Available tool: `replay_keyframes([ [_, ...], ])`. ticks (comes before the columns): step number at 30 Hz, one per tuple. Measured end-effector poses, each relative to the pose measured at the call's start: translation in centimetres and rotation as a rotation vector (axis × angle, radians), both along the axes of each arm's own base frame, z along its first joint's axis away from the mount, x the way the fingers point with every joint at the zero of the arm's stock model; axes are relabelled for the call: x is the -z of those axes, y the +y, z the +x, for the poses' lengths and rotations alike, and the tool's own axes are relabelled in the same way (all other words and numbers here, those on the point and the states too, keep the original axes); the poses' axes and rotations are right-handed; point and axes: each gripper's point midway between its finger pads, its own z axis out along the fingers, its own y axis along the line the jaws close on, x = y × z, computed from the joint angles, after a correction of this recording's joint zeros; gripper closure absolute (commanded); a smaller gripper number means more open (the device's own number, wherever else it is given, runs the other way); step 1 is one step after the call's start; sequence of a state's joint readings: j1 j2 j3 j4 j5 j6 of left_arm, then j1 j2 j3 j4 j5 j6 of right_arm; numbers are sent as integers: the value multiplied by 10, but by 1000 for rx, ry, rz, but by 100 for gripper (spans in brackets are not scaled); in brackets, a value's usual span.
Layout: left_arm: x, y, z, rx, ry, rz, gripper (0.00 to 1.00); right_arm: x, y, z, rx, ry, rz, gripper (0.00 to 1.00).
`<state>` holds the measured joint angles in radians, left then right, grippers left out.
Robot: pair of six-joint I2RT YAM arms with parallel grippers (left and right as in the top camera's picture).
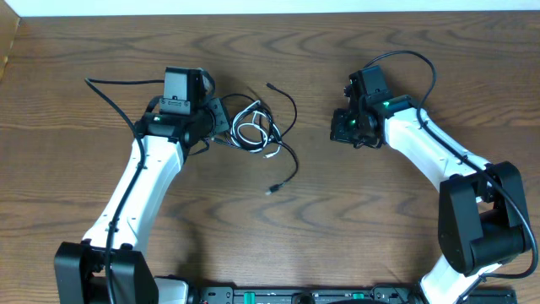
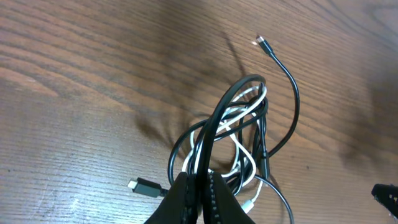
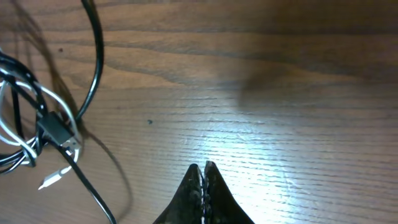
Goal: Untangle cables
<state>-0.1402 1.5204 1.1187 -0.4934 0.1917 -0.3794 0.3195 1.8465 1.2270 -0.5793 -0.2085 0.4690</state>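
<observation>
Only the left wrist view shows left claw (image 2: 200, 186) pinching black cable (image 2: 214, 118) — right claw (image 3: 203, 174) closed.

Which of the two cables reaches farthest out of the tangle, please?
The black cable: its two ends trail well clear of the bundle, while the white cable lies coiled inside it.

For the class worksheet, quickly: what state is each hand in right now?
Left hand: closed on the black cable.
Right hand: closed, holding nothing.
</observation>
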Motion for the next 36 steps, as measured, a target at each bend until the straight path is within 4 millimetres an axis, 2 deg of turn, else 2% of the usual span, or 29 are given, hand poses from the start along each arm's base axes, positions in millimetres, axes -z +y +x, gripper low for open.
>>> replay_keyframes([
  [1,0,1,0,-8,2,-1,88,0,-1,0,1,-1,-4,99],
  [3,1,1,-1,-15,9,0,88,0,0,0,-6,-4,-3,89],
  [6,3,2,-5,-17,27,2,44,-3,7,2,-54,-22,27,75],
  [8,4,2,-5,-18,30,3,29,-6,15,2,-100,-37,61,69],
  [9,4,2,-5,-24,32,-1,27,-8,19,1,-121,-42,76,69],
  [13,6,3,-6,-23,38,4,29,-11,32,-4,-182,-46,112,69],
  [17,22,3,-6,-21,82,13,48,-12,43,-8,-222,-52,129,73],
  [19,35,3,-8,-21,122,19,60,-13,49,-10,-241,-57,134,83],
  [21,49,3,-12,-21,172,25,66,-14,54,-11,-258,-65,140,89],
  [23,61,4,-15,-33,214,25,71,-15,59,-13,-271,-70,143,89],
  [26,71,4,-17,-50,248,21,71,-17,67,-14,-291,-84,148,86],
  [29,71,0,-15,-49,242,4,70,-19,76,-15,-315,-104,154,83],
  [33,70,-17,-8,-9,210,-21,59,-18,82,-17,-323,-111,142,78],
  [36,79,-33,-9,33,220,-26,53,-18,79,-16,-309,-107,136,74],
])
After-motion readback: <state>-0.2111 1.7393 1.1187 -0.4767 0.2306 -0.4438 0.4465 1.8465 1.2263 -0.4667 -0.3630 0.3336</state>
